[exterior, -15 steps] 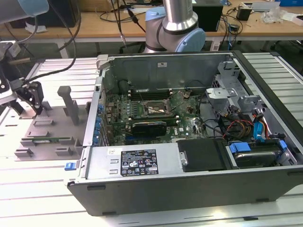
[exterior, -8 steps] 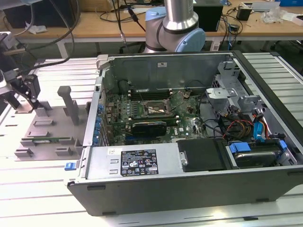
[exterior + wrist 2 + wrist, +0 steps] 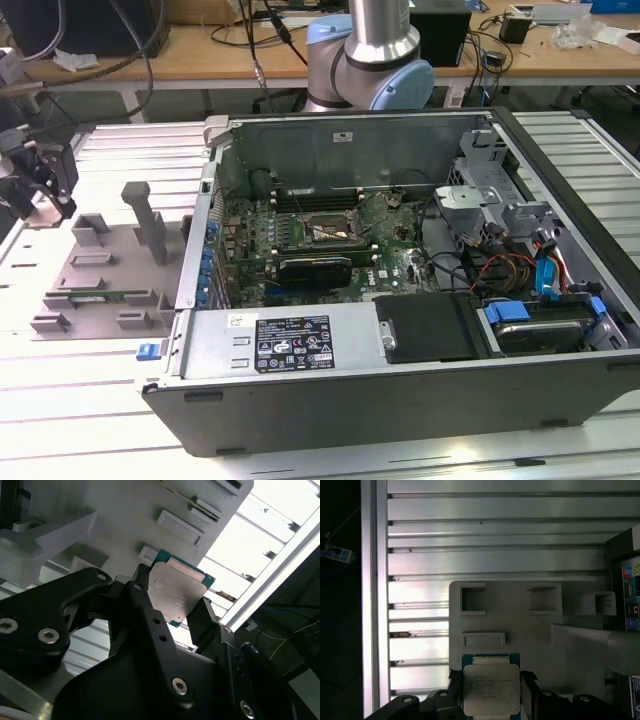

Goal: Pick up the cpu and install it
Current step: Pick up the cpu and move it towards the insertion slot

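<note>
In the exterior view, the hand (image 3: 45,190) hangs at the exterior view's left, by the edge of the grey tray (image 3: 100,255) that lies on the slatted counter (image 3: 90,400). The open computer case (image 3: 400,400) stands well apart from it, with the socket (image 3: 330,232) on its green board facing up.

In the second wrist view, we see the hand closed on the cpu (image 3: 177,592). One black finger (image 3: 142,587) presses one edge and its partner presses the opposite edge. The cpu sits squarely between them, metal face toward the camera, and seems to be lifted off the tray behind it.

In the first wrist view, the cpu likewise sits between the fingertips, with the tray's pockets beyond it.

We judge the grip thin, since only the edges are pinched. A jolt while crossing the case wall could twist or drop the cpu. A twisted cpu would meet the socket crooked and could bend its contacts.
</note>
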Robot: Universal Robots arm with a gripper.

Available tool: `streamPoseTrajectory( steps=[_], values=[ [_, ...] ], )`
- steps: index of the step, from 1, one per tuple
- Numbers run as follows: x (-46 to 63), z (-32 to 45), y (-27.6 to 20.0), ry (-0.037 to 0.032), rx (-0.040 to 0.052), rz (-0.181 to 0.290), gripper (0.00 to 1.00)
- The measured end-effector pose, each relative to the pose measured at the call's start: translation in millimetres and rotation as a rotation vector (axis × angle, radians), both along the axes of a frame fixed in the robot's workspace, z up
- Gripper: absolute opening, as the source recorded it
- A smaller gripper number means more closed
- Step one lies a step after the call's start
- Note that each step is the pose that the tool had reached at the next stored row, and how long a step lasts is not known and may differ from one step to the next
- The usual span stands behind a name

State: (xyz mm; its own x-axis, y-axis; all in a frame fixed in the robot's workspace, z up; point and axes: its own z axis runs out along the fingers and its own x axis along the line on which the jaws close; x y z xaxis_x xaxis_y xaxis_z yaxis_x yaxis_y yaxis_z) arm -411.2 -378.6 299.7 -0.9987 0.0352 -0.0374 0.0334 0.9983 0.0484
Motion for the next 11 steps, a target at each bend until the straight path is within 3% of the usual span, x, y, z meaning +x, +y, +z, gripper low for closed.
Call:
streamPoseTrajectory(
  steps=[8, 11],
  values=[
    [0.0, 16.0, 0.6, -0.0001, 0.0000, 0.000, 0.55],
    [0.0, 32.6, 1.9, -0.0001, 0.0000, 0.000, 0.55]
  ],
)
